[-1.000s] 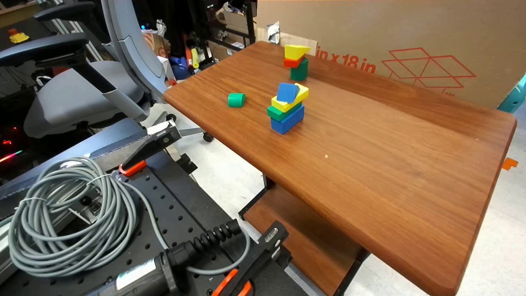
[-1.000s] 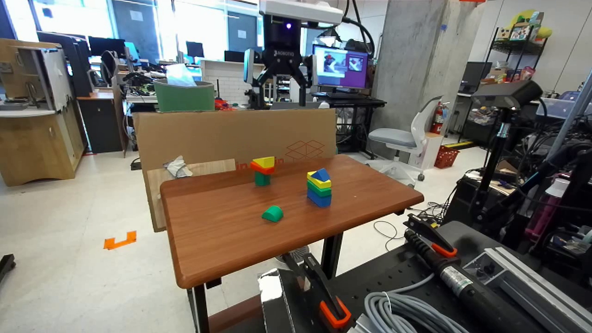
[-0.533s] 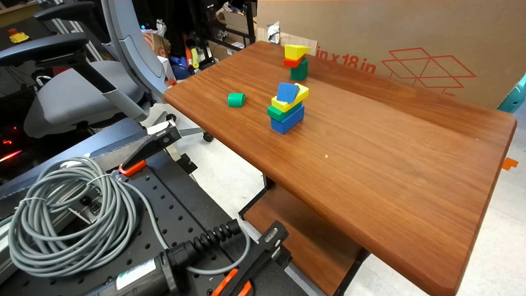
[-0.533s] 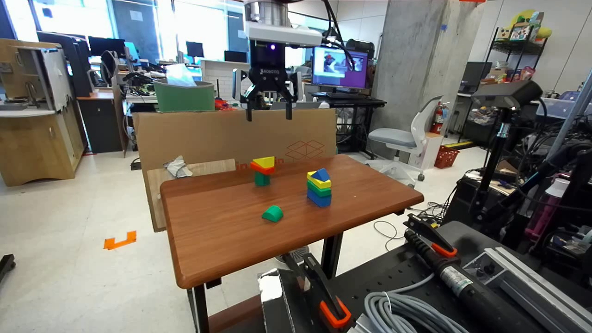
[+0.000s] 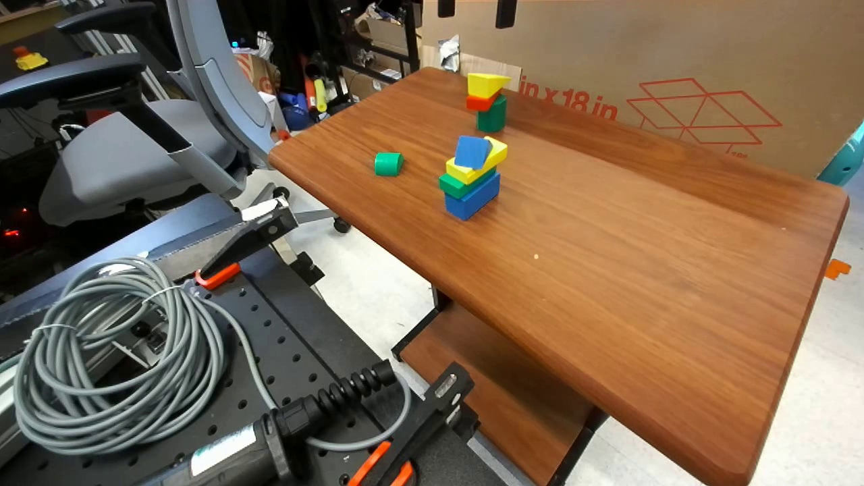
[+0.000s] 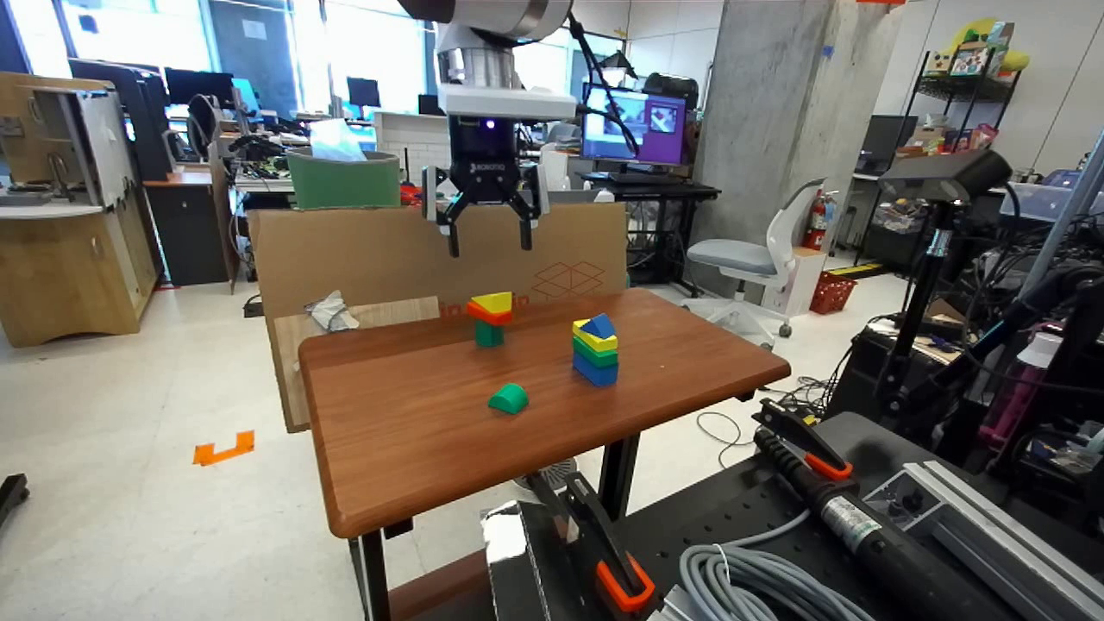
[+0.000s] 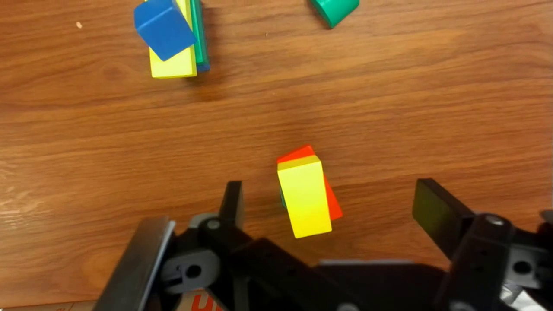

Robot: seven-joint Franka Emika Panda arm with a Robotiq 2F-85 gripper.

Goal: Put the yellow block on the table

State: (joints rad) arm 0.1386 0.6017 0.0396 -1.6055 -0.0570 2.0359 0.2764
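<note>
1. Wrist view: black fingers [image 7: 434, 214] stand wide apart, the yellow block [image 7: 306, 198] visible between them.
2. That block rests on a red block [image 6: 488, 316], atop a green block [image 6: 489, 335] on the table [image 6: 414, 431].
3. In both exterior views, the gripper [image 6: 490, 250] hangs above the yellow block, with a gap between.
4. Nearby, bottom to top: blue block [image 5: 476, 198], green slab [image 5: 460, 190], second yellow block [image 5: 462, 175], blue wedge [image 5: 472, 152].
5. A half-round green piece [image 6: 509, 398] lies apart.

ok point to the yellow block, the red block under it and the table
Yellow block [image 7: 305, 199]: wrist view, upper face
Red block [image 7: 333, 205]: wrist view, uncovered strip
Table [image 5: 641, 283]: in an exterior view, bare top
</note>
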